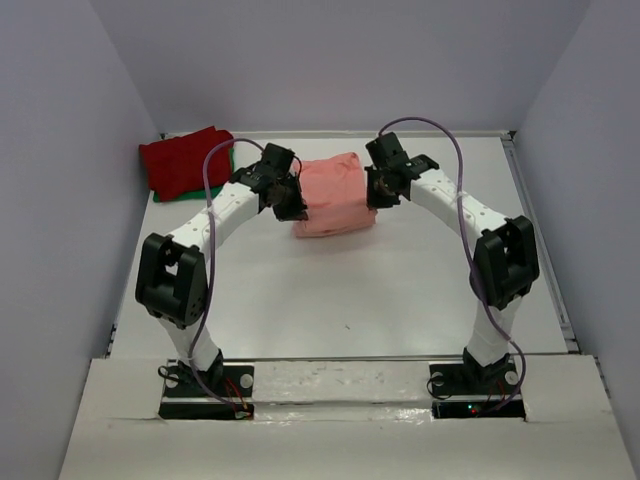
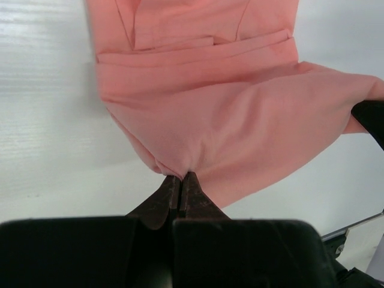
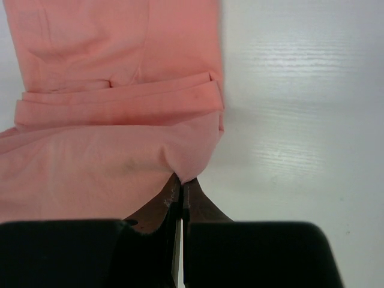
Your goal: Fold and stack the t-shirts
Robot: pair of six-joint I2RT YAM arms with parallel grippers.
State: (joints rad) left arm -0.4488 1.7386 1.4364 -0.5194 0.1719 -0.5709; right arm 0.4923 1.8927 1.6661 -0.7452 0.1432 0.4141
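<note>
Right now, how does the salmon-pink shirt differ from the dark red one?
The salmon-pink shirt is in the middle of the table; the dark red shirt lies at its far left corner. The salmon-pink shirt is pinched at opposite edges by the left pincer and right pincer; the dark red shirt is untouched. The dark red shirt rests on a green shirt; the salmon-pink shirt has none beneath. Both are folded.

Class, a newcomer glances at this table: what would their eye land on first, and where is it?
The salmon-pink t-shirt, partly folded mid-table, pinched at opposite sides by the left gripper and right gripper, both shut on the cloth. Next, the dark red t-shirt lying on a green t-shirt in the far left corner.
</note>
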